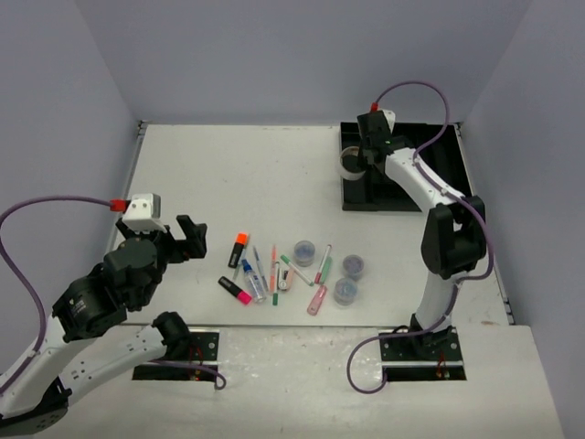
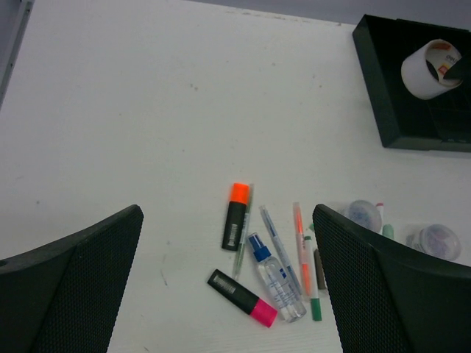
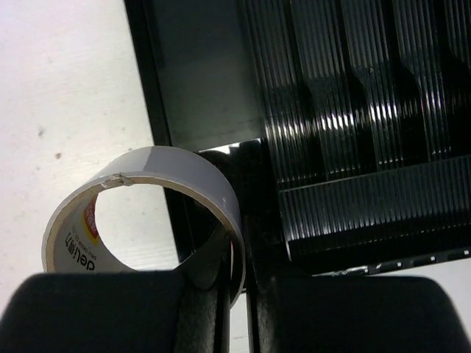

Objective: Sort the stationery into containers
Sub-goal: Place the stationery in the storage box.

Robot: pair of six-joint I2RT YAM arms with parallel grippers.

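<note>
- Tape roll (image 3: 184,173) hangs at the tray's (image 3: 353,110) left rim, its wall clamped between the right fingers (image 3: 110,309); let go here, it could catch the rim and roll onto the surface (image 1: 238,174).
- Which compartment lies beneath is unclear.
- Left fingers (image 2: 73,287), wide apart and empty, are held high to the left of crowded pens (image 2: 274,239) and highlighters (image 2: 236,220); the pink highlighter lies free enough to pick.

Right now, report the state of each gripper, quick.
Left gripper: open, holding nothing.
Right gripper: shut on the tape roll, at the black tray.
</note>
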